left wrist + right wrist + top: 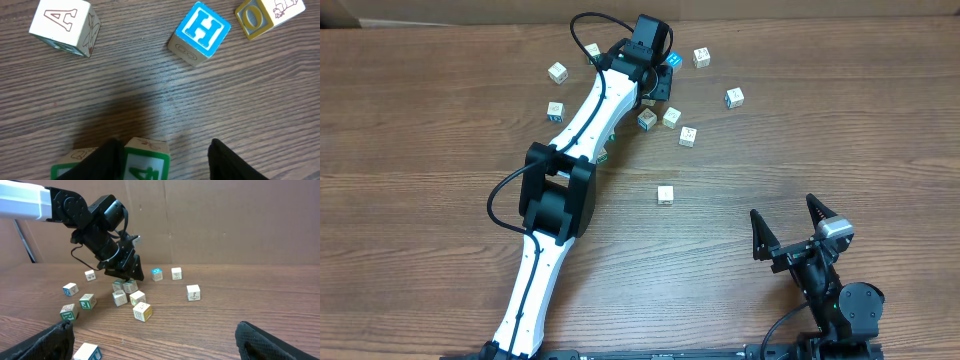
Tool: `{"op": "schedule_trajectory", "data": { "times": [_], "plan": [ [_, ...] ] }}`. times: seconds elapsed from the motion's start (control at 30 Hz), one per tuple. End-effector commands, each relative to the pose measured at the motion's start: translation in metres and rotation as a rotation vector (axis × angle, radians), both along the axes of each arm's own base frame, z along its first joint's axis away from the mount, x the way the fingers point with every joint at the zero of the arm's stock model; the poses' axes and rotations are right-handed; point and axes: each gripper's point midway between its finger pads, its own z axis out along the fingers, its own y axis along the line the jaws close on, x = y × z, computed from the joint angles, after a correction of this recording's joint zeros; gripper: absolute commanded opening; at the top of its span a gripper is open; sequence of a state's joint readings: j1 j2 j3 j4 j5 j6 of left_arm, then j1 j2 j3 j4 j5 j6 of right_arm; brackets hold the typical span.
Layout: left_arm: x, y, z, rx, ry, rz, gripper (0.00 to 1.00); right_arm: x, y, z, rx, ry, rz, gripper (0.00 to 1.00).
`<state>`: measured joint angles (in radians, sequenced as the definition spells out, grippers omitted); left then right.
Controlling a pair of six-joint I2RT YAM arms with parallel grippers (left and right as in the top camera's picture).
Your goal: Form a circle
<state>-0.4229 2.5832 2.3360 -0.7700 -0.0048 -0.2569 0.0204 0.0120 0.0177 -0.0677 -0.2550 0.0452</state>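
1. Several cubes [672, 117] sit loose at the far side of the table [420, 120], and there's no ring yet; one stray cube [665, 195] lies nearer the middle.
2. Left gripper [164, 152] straddles the green cube [147, 162], jaws apart, not clamping.
3. Right gripper [783, 208] idles, spread wide.
4. Light, rigid, probably slick: pinch opposite flat faces squarely.

The bench [440, 110] has a dark brown wood-grain top, its grain running side to side across the overhead view. Along its far edge stands a plain tan cardboard wall [225, 220]. In the right wrist view a thin dark rod [22, 240] slants in front of that wall at the left.
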Motion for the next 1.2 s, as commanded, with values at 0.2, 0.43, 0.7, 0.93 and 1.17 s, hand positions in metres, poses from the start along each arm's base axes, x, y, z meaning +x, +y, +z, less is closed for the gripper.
{"op": "schedule_trajectory", "data": {
  "times": [0.2,0.43,0.7,0.93,1.17],
  "plan": [
    [-0.001,0.007,-0.011,0.02,0.022,0.003,0.59,0.001,-0.002,-0.001,-0.005,-0.006,-0.011,1.0],
    [0.001,0.005,-0.005,0.01,0.007,0.001,0.7,0.001,-0.002,-0.001,-0.005,-0.006,-0.011,1.0],
    [0.001,0.001,0.01,-0.002,-0.004,-0.005,0.66,0.001,-0.002,-0.001,-0.005,-0.006,-0.011,1.0],
    [-0.006,-0.006,-0.004,0.017,0.016,-0.017,0.58,0.001,-0.002,-0.001,-0.005,-0.006,-0.011,1.0],
    [-0.01,-0.006,-0.01,0.027,0.033,-0.023,0.52,0.001,-0.002,-0.001,-0.005,-0.006,-0.011,1.0]
  ]
}}
